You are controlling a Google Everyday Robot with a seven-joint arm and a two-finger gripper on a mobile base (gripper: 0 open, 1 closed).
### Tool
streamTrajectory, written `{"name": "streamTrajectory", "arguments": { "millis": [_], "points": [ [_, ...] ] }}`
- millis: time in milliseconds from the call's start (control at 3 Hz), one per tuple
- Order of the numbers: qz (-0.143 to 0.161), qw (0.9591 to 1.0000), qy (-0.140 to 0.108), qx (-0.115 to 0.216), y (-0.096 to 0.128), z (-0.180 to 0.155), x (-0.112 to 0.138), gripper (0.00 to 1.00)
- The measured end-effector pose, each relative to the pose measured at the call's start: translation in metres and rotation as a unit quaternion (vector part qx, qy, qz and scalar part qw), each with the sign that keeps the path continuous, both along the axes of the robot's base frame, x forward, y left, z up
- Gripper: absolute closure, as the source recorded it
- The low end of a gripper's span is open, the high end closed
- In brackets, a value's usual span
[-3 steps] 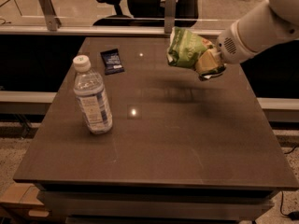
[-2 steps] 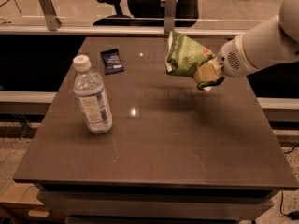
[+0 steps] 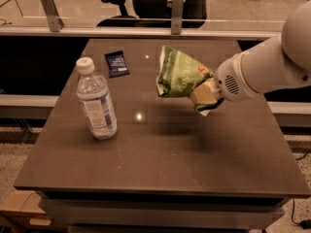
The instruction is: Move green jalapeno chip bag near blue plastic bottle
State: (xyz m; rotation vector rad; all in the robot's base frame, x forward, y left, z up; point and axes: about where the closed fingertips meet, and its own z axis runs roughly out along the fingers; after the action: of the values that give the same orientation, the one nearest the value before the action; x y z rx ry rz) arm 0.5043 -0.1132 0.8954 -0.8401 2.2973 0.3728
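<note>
Camera view: gripper (image 3: pixel 204 94), half-hidden, holds green jalapeno chip bag (image 3: pixel 176 74) over table (image 3: pixel 160 159).

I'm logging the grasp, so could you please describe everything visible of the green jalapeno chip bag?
The green jalapeno chip bag is crinkled light-green foil with white lettering and a small red mark. It hangs tilted in the air above the dark table, touching only the gripper, which clamps its lower end.
</note>
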Motion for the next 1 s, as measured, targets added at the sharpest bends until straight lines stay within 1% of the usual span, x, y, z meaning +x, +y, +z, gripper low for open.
{"name": "streamTrajectory", "arguments": {
  "millis": [333, 667, 1000],
  "points": [
    [-0.015, 0.9994, 0.024, -0.020, 0.020, 0.009, -0.021, 1.00],
    [-0.020, 0.9975, 0.053, -0.041, 0.040, 0.011, -0.037, 1.00],
    [-0.019, 0.9953, 0.088, -0.036, 0.049, -0.001, -0.048, 1.00]
  ]
}}
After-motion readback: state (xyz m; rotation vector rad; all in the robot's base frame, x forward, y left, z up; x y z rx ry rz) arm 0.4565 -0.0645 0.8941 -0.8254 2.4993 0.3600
